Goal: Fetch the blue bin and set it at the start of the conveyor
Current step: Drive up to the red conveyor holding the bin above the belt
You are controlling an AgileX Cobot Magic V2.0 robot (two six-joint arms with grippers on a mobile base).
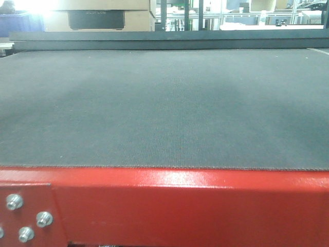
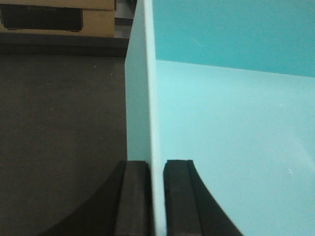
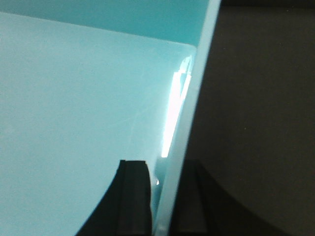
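The conveyor start (image 1: 164,108) is a wide dark-grey belt with a glossy red frame (image 1: 195,206) along its near edge; nothing lies on the part I see in the front view. The pale aqua blue bin (image 2: 236,147) fills the right part of the left wrist view. My left gripper (image 2: 156,169) is shut on its left wall, one finger inside and one outside. In the right wrist view my right gripper (image 3: 165,169) clamps the blue bin (image 3: 74,98) by its right wall. Dark belt (image 2: 59,123) shows beside the bin in both wrist views. The bin is out of the front view.
Silver bolts (image 1: 14,201) sit on the red frame's left plate. A raised dark ledge (image 1: 164,37) bounds the belt's far end. Behind it stand a cardboard box (image 1: 103,18) and metal racks (image 1: 231,15).
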